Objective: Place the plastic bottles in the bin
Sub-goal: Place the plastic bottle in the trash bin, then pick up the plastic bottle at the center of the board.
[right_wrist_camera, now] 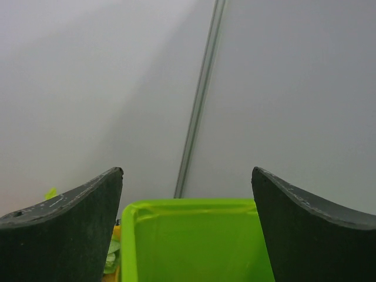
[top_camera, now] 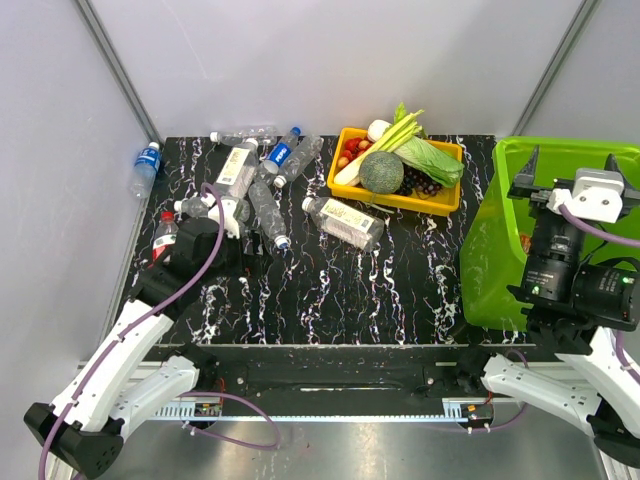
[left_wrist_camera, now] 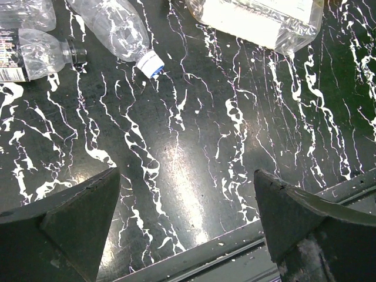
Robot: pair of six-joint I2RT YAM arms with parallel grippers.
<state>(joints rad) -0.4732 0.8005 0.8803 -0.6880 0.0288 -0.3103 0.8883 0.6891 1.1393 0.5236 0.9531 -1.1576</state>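
Observation:
Several clear plastic bottles (top_camera: 250, 185) lie in a heap at the back left of the black marbled table. One labelled bottle (top_camera: 343, 222) lies alone near the middle, and a blue-labelled one (top_camera: 146, 165) lies off the table's left edge. My left gripper (top_camera: 232, 250) is open and empty, well above the table beside the heap. In the left wrist view (left_wrist_camera: 188, 176) its fingers frame bare table, with a white-capped bottle (left_wrist_camera: 117, 26) and the labelled bottle (left_wrist_camera: 264, 20) beyond. The lime-green bin (top_camera: 495, 240) stands at the right. My right gripper (top_camera: 570, 170) is open and empty above the bin (right_wrist_camera: 188, 207).
A yellow tray (top_camera: 440, 205) of vegetables and fruit stands at the back centre, between the bottles and the bin. A red-capped bottle (top_camera: 163, 235) lies by the left arm. Grey walls close in the back and sides. The table's front rail (left_wrist_camera: 235, 252) runs under the left gripper.

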